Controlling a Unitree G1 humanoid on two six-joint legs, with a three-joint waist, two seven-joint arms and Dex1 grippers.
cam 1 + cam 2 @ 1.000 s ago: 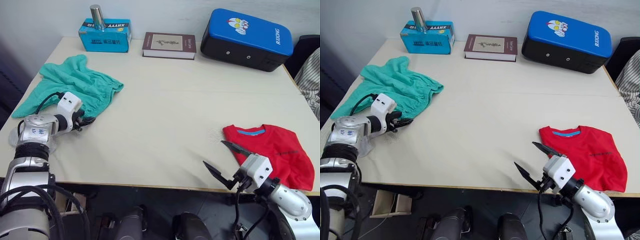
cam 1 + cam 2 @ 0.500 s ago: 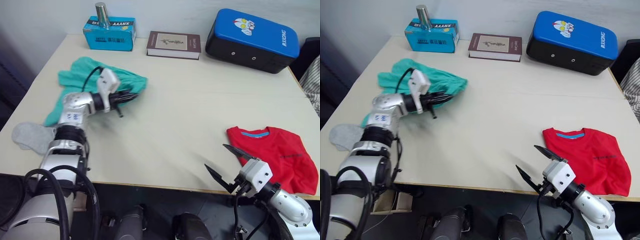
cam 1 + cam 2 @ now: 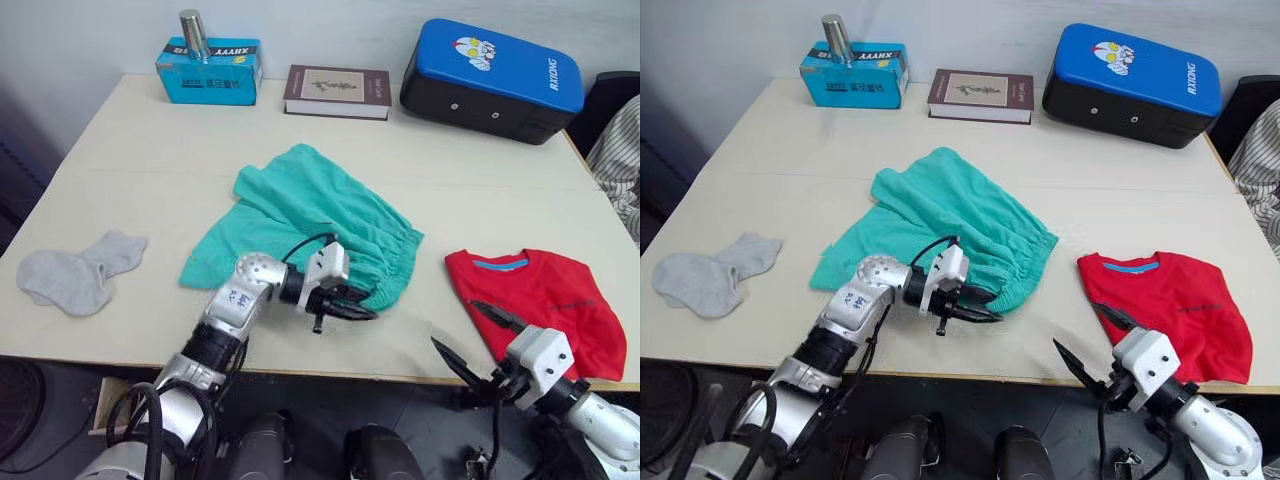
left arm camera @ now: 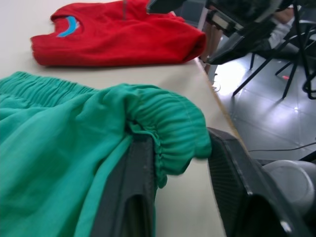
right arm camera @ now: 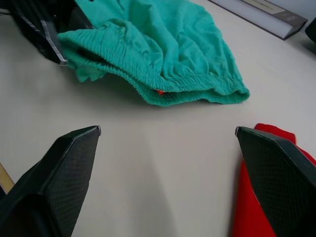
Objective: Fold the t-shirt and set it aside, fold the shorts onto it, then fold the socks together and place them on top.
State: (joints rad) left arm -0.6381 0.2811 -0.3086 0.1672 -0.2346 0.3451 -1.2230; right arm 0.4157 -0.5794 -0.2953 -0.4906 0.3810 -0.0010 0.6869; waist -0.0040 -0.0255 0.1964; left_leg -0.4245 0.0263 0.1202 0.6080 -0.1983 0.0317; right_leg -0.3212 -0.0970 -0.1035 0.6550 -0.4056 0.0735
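Dragged over from the table's far-left side since 1 s ago, shorts point(image 3: 310, 220) now lie mid-table, waistband end just beside the t-shirt point(image 3: 545, 300), not touching. L gripper point(image 3: 345, 305) is clamped on a bunch of the gathered waistband; wrist view shows cloth pinched between both fingers point(image 4: 136, 182). Socks point(image 3: 75, 270), uncovered by the move, sit near the table's left edge, lying together. R gripper point(image 3: 470, 340) hangs at the front edge just beside the folded shirt, jaws spread wide, holding nothing. Surface: pale beige table point(image 3: 150, 140); along the wall at the back, a blue box point(image 3: 210, 70) w/ metal cylinder point(image 3: 194, 33), a book point(image 3: 337, 91), a blue/black case point(image 3: 493, 78). Shorts' underside hidden. Long axis runs from far left to near right, waistband toward the shirt.
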